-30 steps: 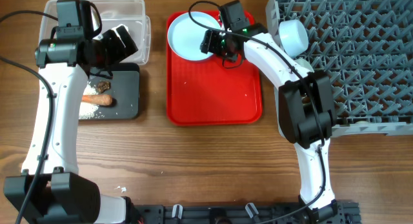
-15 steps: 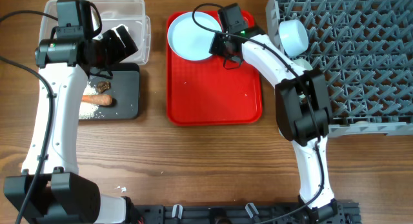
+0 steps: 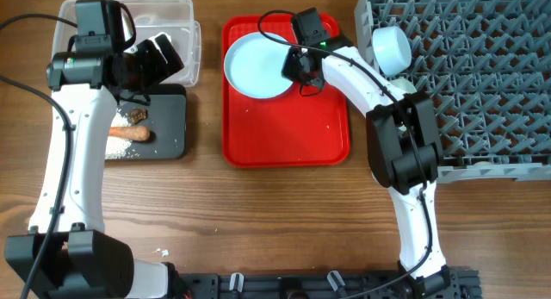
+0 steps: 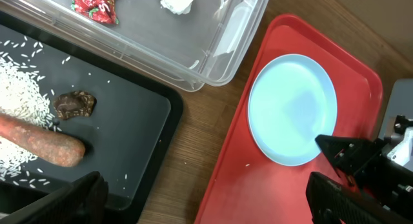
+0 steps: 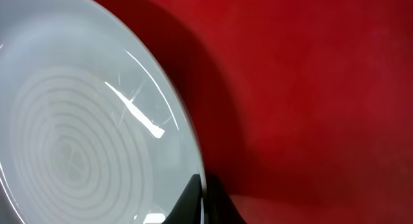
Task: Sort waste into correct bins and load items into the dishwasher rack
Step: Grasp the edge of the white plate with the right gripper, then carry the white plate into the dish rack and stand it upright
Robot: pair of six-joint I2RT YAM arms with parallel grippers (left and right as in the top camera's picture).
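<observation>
The plate has slid from the far edge of the red tray toward its middle, and the right tool at its rim has moved back with it

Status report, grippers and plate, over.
Left gripper open, empty. Right gripper shut on rim of round pale blue-white plate, over flat red tray. No obstruction seen.

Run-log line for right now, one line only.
right fingers: pinching plate rim | plate: over red tray, not racked | left fingers: open, empty, by black tray | rack: a bowl and other dishes
</observation>
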